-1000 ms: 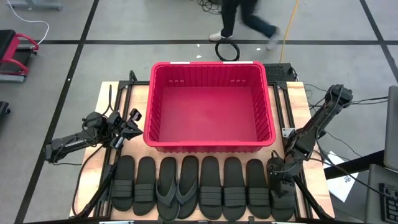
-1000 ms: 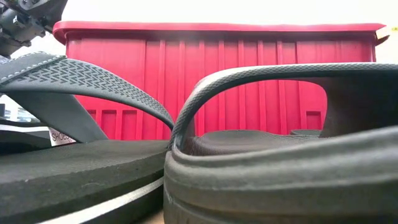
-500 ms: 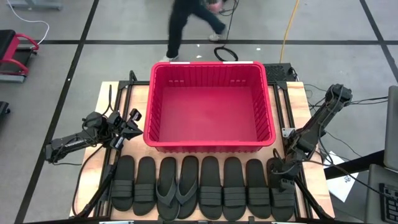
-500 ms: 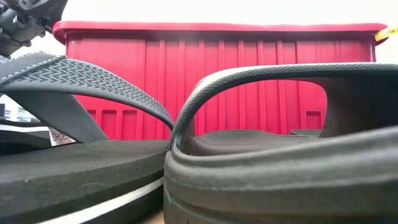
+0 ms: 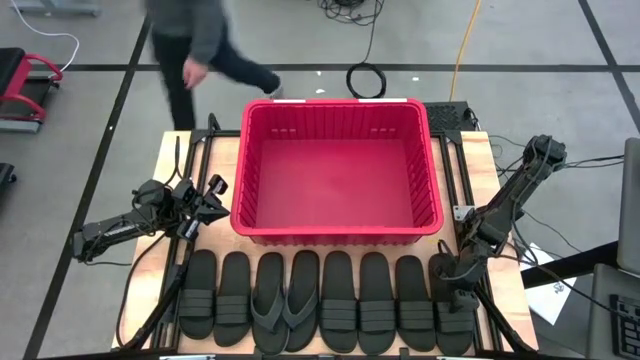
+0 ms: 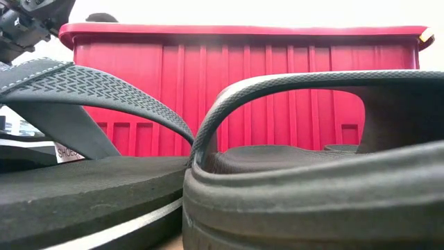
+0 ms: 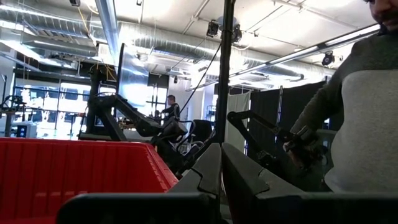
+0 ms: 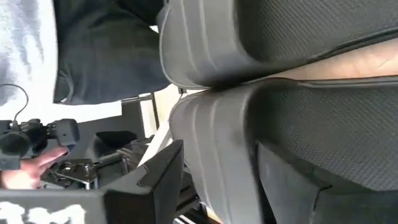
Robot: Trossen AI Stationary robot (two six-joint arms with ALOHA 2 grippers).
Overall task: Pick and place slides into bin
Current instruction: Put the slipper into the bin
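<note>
Several black slides lie side by side in a row along the table's near edge, soles down. A flip-flop and a slide fill the low view. The red bin stands behind the row, with nothing in it. My right gripper hovers open and tipped down over the band of the rightmost slide. In the right wrist view its fingers stand on either side of that slide's ribbed band. My left gripper waits shut, raised beside the bin's left wall. My right gripper stands open around the rightmost slide's band; I cannot tell whether a finger touches it.
A person walks on the floor beyond the table's far left corner. A cable coil lies on the floor behind the bin. Another person stands near the table, holding a device.
My right gripper has tipped and rolled a little where it is, over the rightmost slide's band. The person behind the table has walked from right to left. The slides and the bin have stayed where they were.
</note>
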